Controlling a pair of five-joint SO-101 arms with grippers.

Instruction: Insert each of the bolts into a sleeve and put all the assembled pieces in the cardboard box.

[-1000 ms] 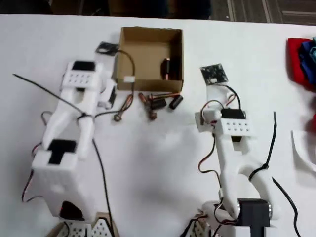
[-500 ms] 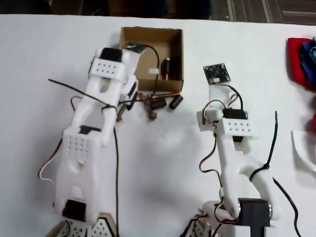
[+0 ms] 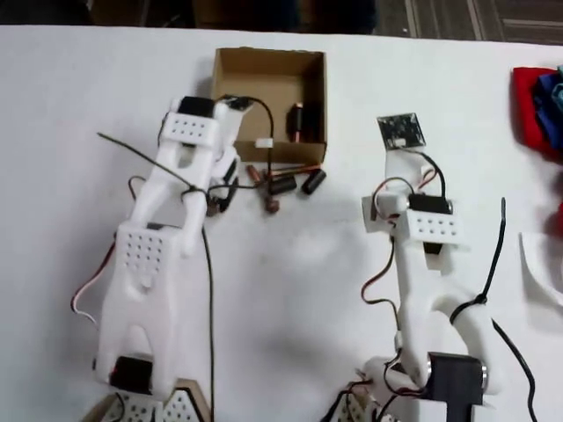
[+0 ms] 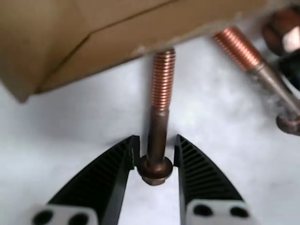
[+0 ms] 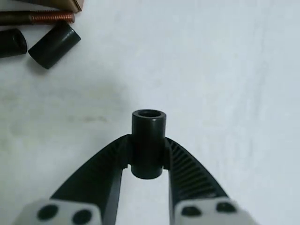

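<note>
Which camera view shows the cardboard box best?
The high view: the whole open cardboard box is seen from above. The left wrist view shows its outer wall, the right wrist view a corner.

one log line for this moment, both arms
left gripper: shut on bolt beside cardboard box | right gripper: shut on sleeve | one assembled piece in box

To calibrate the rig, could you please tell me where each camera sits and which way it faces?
High view: fixed above the table, looking down; both arms and the cardboard box show.
Left wrist view: on the left wrist, looking along the left gripper at a bolt it grips.
Right wrist view: on the right wrist, looking past the right gripper, which holds a sleeve.
Shared: high and left wrist views both show the box.
</note>
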